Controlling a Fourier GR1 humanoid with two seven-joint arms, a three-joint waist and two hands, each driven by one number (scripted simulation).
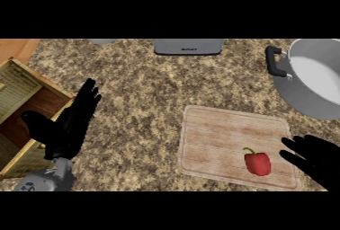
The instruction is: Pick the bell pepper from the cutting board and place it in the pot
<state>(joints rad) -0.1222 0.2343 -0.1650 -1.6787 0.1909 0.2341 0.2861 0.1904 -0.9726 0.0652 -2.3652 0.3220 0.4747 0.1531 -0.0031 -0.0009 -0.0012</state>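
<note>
Lying on the cutting board (225, 134), bell pepper (257, 163) just left of right hand (322, 161) fingers (292, 146)

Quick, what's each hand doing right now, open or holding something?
Left hand: open, fingers straight, holding nothing.
Right hand: open, beside the red bell pepper, not touching it.

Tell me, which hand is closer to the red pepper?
The right hand. It sits just right of the bell pepper, at the cutting board's edge. The left hand is far off to the left, open, beside the wooden drawer.
</note>
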